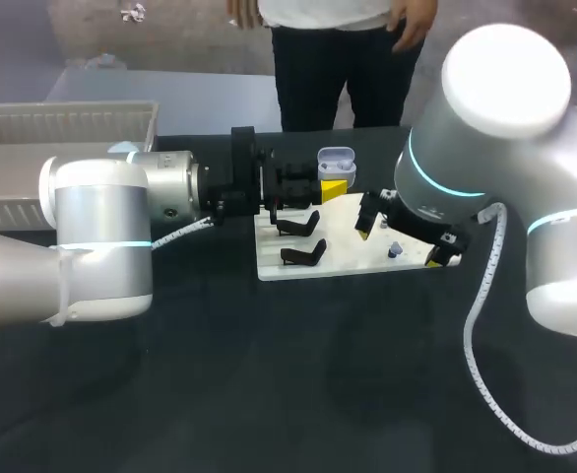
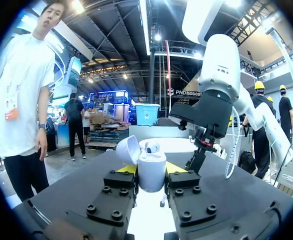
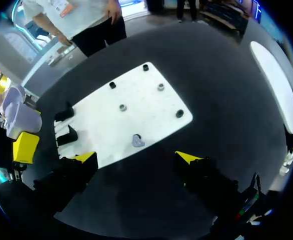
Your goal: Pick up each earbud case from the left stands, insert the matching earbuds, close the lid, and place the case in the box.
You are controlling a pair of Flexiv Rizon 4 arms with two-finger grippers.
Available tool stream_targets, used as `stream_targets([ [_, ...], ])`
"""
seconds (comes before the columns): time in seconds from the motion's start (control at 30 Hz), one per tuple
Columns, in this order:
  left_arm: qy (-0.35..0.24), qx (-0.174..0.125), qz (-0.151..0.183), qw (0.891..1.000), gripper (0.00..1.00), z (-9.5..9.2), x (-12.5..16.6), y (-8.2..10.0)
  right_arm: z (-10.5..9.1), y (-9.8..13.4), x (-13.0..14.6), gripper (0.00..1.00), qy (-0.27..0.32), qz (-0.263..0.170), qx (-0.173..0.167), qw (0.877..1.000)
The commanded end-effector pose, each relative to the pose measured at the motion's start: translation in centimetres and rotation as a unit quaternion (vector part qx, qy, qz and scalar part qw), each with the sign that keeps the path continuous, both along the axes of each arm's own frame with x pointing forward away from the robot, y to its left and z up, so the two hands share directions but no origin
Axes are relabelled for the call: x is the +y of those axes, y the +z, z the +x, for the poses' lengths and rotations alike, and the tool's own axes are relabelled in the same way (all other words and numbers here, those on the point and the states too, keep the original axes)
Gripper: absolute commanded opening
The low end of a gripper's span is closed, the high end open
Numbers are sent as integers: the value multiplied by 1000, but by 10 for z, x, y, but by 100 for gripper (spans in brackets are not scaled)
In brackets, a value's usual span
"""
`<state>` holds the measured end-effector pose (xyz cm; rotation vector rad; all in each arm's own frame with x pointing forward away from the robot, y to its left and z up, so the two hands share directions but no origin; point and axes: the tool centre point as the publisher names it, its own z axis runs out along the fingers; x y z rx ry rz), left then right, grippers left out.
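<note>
My left gripper (image 1: pixel 328 180) (image 2: pixel 152 176) is shut on a white earbud case (image 1: pixel 336 161) (image 2: pixel 153 162), held upright above the far left of the white board (image 1: pixel 343 258). The case's lid (image 2: pixel 128 149) stands open, and one earbud (image 2: pixel 153 146) sits in it. My right gripper (image 1: pixel 399 246) (image 3: pixel 137 159) hangs open over the board's near right part, with a loose earbud (image 1: pixel 395 250) (image 3: pixel 137 141) just ahead of its fingers. In the right wrist view the case (image 3: pixel 20 114) shows off to one side.
Two empty black stands (image 1: pixel 299 224) (image 1: pixel 304 254) sit on the board's left side. Small pegs (image 3: pixel 122 107) dot the board's right half. A light tray-like box (image 1: pixel 62 128) rests at the table's far left.
</note>
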<state>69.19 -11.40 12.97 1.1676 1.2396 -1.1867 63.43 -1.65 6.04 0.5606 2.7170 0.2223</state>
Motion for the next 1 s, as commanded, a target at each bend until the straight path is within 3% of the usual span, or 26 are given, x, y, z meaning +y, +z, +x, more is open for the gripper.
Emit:
stream_targets([
  [0.03, 3, -2, -2, 1000, 0, -1, 0, -1, 10, -16, 0, 100, -1, 5, -2, 1000],
  [0.47, 3, -2, -2, 1000, 0, -1, 0, -1, 18, -23, -7, 100, -4, 33, -4, 999],
  [0.67, 3, -2, -2, 1000, 0, -1, 0, -1, 21, -23, -7, 83, -6, 46, -5, 999],
  [0.87, 3, -2, -2, 1000, 0, -1, 0, -1, 23, -26, -6, 77, -9, 54, -1, 999],
  [1.0, 3, -2, -2, 1000, 0, -1, 0, -1, 25, -27, -5, 67, -10, 57, -1, 998],
])
